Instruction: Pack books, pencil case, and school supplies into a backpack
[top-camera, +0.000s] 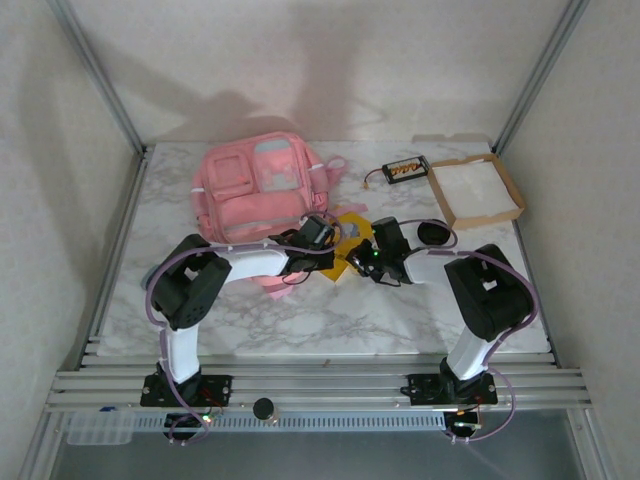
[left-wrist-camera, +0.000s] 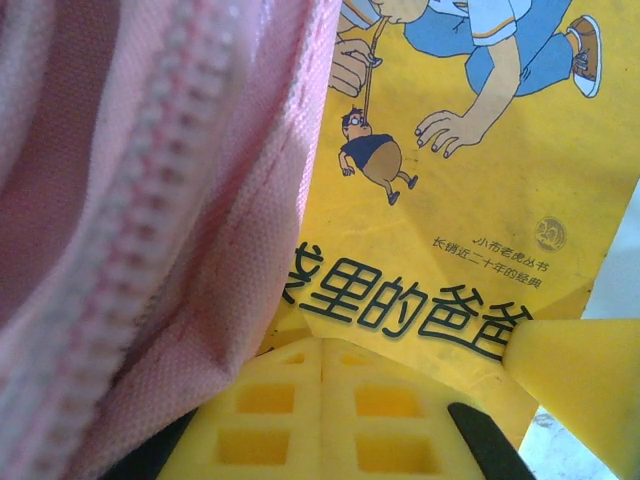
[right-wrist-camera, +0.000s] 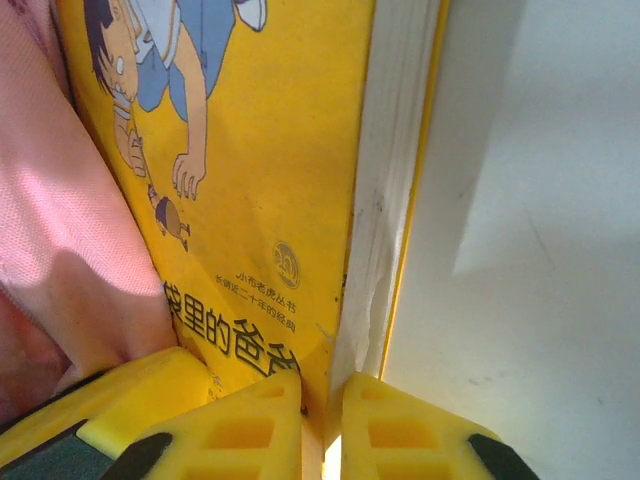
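Two sets of jaws sit at the near edge of the pink backpack (top-camera: 255, 190), which lies flat on the desk (top-camera: 300, 315) toward the back left, with a yellow book (right-wrist-camera: 270, 150) pressed against its fabric. The right gripper (right-wrist-camera: 322, 400) has its jaws closing on that book's page edge near a corner. The left gripper (left-wrist-camera: 322, 375) has its jaws pressed fully together over the book's cover, pink cloth and a zipper (left-wrist-camera: 130, 250) draped alongside; whether any cloth is pinched I cannot tell.
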